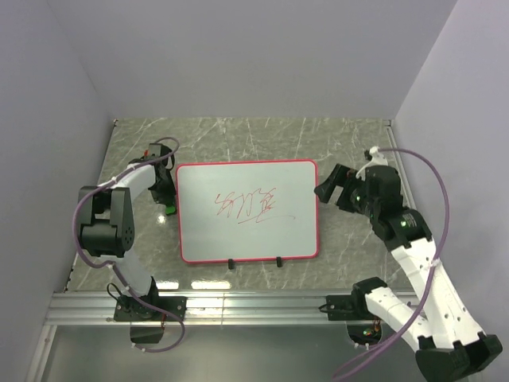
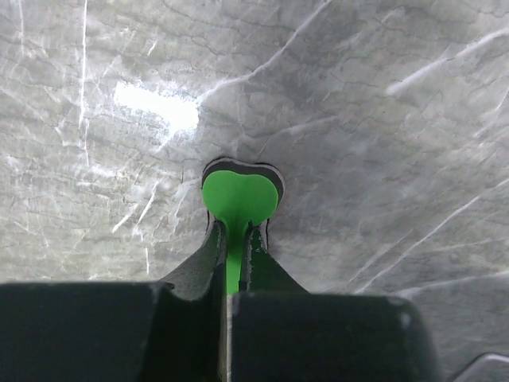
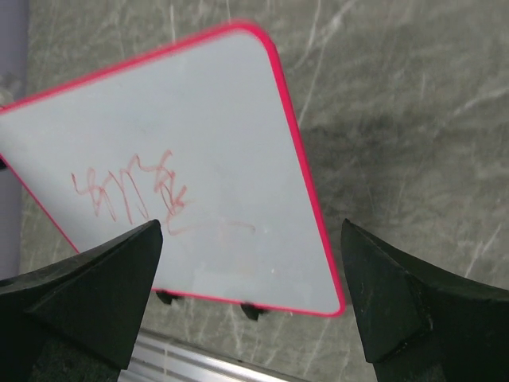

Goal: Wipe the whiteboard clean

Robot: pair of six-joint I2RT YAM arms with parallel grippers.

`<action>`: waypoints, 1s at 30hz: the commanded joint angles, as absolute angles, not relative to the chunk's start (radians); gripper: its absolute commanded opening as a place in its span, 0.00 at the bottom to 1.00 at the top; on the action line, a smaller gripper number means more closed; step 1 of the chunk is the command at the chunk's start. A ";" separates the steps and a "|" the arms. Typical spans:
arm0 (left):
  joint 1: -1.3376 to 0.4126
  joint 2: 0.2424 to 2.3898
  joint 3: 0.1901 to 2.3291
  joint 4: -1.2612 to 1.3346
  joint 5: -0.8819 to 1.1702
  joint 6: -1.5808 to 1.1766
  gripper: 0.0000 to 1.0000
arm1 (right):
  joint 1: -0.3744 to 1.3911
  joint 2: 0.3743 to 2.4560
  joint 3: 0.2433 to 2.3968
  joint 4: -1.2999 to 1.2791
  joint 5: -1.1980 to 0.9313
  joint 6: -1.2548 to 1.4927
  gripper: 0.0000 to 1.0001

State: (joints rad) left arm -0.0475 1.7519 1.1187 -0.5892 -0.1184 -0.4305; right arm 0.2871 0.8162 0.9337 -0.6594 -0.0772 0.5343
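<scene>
Pinching the green eraser (image 2: 238, 191), left tool (image 2: 232, 231) flanks the whiteboard's (image 1: 246, 235) left edge; right tool (image 3: 251, 231), spread wide, seemingly hovers opposite.

I read no legible txt, no labels/brands/nums on anything, only a red scribble (image 1: 253, 205) on the whiteboard (image 1: 208, 235), handwriting-like, can't make it out in top or R wrist views

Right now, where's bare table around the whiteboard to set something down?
Free: table strip between whiteboard and back wall; narrower strip between its clip edge and rail. Crowded: left edge, left tool gripping green eraser; right edge, open right tool.
</scene>
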 commanded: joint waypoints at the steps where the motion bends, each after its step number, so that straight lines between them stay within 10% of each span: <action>1: -0.035 1.746 1.146 -0.610 -0.115 -0.419 0.00 | 0.238 0.943 1.108 -0.623 -0.149 0.456 1.00; 16: -0.104 1.520 1.500 -0.845 -0.205 -0.485 0.00 | 0.061 1.247 0.997 -0.227 -0.607 0.572 0.92; 30: -0.521 1.419 1.543 -0.942 -0.348 -0.682 0.00 | 0.060 1.308 0.815 0.074 -0.798 0.624 0.77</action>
